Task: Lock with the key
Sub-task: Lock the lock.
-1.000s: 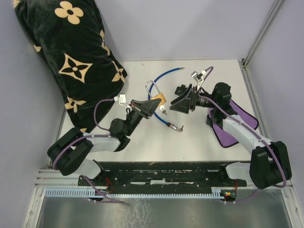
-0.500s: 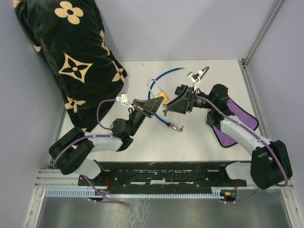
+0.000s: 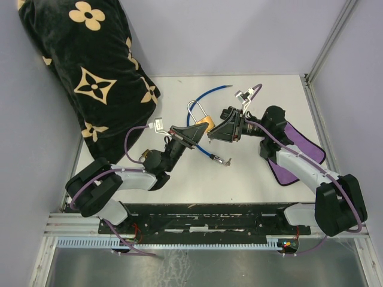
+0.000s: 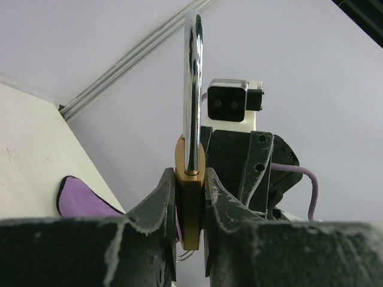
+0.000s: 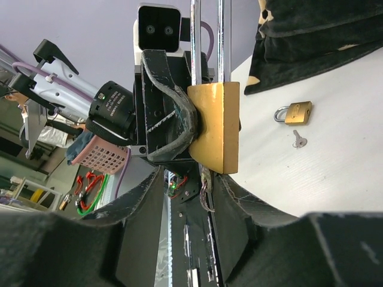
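So the left gripper (image 4: 190, 197) is pinching the brass padlock (image 4: 190, 222) by its body, shackle pointing to the back left, about mid-frame in the top view. The right gripper (image 3: 211, 135) is nosed right up against the lock from the other side, fingers partway apart. Honestly they haven't got hold of anything yet. On the table (image 3: 251, 173), at the right of the right wrist view, there's a smaller padlock (image 5: 293, 113) with a key (image 5: 299, 141) lying just below it.

Brass padlock (image 4: 190, 209) body, glossy chrome shackle (image 4: 192, 89), matt blk plastic fingers (image 4: 157, 206), scuffed, velvety cloth pillow (image 3: 84, 60)
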